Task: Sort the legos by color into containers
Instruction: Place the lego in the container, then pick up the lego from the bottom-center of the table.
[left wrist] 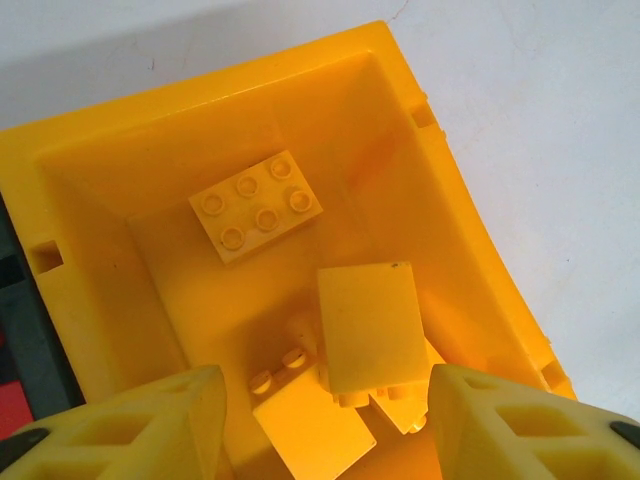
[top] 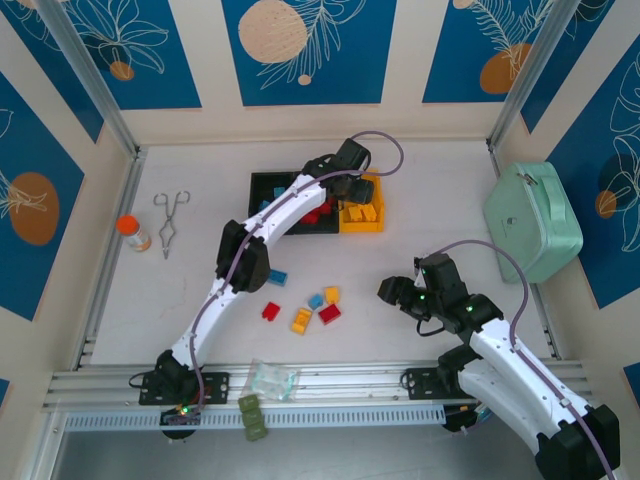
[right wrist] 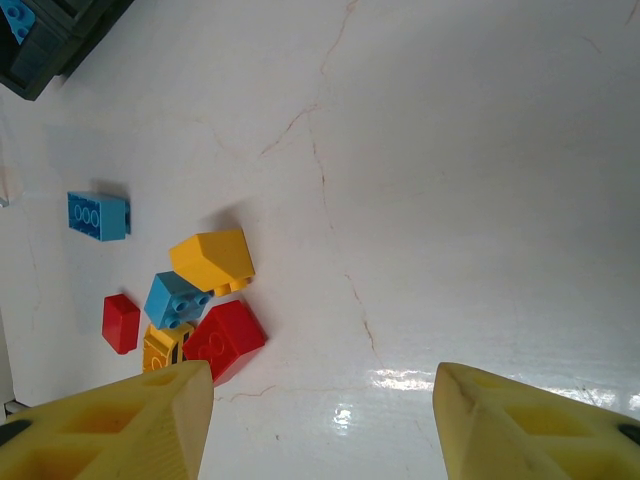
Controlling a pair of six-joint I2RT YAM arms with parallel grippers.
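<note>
Three joined containers stand at the table's middle back: a black one (top: 262, 188) with blue legos, a black one with red legos (top: 318, 214), and a yellow one (top: 372, 226). My left gripper (top: 350, 188) hangs over the yellow container (left wrist: 470, 230), open (left wrist: 328, 380). Below it, several yellow legos (left wrist: 258, 206) lie inside, one (left wrist: 370, 335) resting on top between the fingers and free of them. Loose legos lie mid-table: blue (top: 278, 275), red (top: 271, 311), yellow (top: 301, 320). My right gripper (top: 396, 292) is to their right, open and empty (right wrist: 322, 372); a red lego (right wrist: 227, 338) lies by its left finger.
A mint-green case (top: 533, 220) stands at the right edge. Metal tongs (top: 170, 222) and an orange-capped bottle (top: 133, 232) lie at the left. A clear bag (top: 272, 378) sits on the near rail. A black container corner (right wrist: 40, 40) shows far left.
</note>
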